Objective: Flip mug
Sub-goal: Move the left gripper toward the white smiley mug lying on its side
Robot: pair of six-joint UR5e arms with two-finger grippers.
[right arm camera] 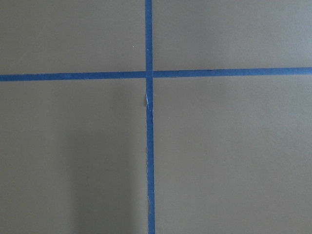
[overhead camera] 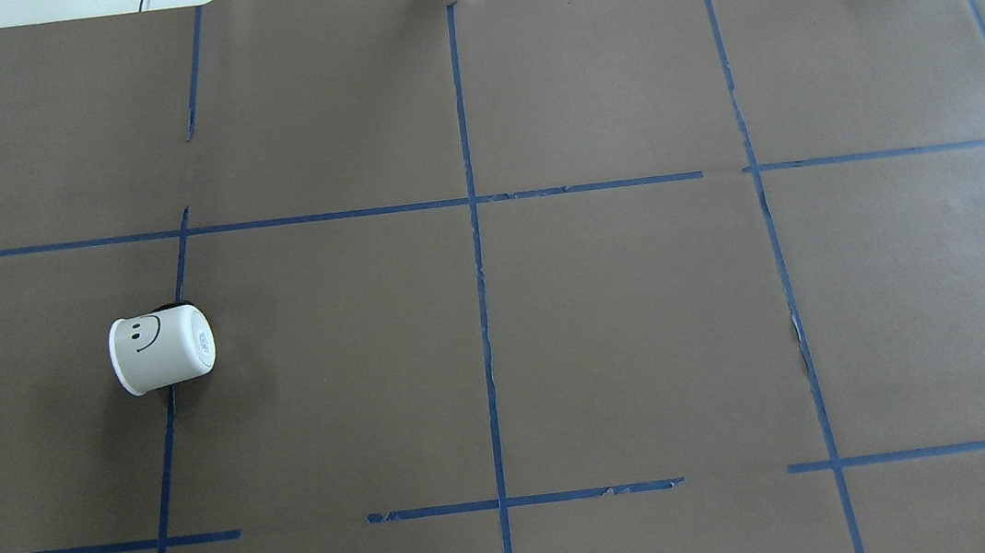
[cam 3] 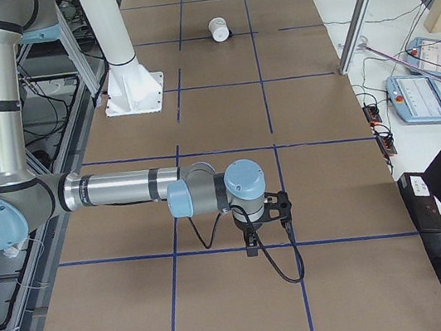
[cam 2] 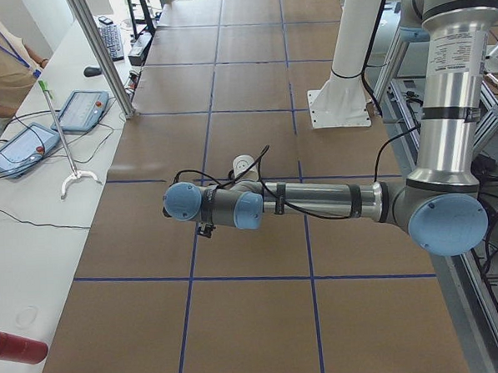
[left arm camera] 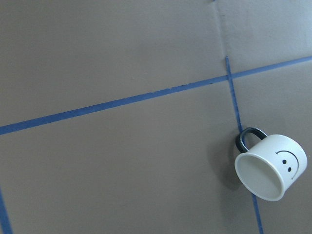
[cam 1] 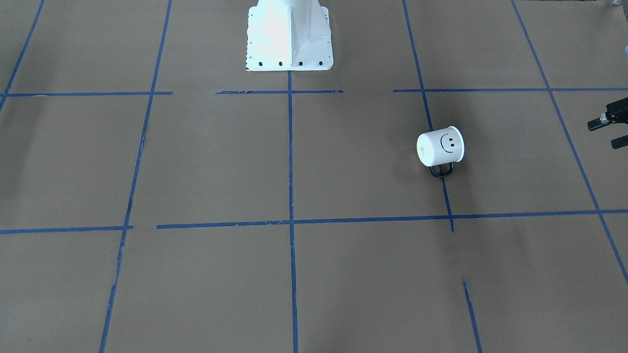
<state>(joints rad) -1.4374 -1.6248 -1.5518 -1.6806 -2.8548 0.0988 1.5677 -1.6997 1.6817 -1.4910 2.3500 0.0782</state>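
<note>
The white mug [cam 1: 440, 147] with a black smiley face lies on its side on the brown paper, on a blue tape line. Its dark loop handle [cam 1: 441, 170] rests against the table. In the overhead view the mug [overhead camera: 163, 351] is at the left with its mouth pointing left. The left wrist view looks into the mug's open mouth [left arm camera: 271, 165]. My left gripper [cam 1: 602, 133] shows at the front view's right edge, open and empty, well apart from the mug. My right gripper [cam 3: 251, 240] shows only in the right side view, far from the mug [cam 3: 219, 29]; it is open.
The white robot pedestal [cam 1: 289, 34] stands at the table's middle back edge. Blue tape lines [overhead camera: 478, 269] grid the brown paper. A side table holds tablets [cam 2: 82, 110], cables and a red can [cam 2: 15, 347]. A person [cam 2: 0, 57] sits there.
</note>
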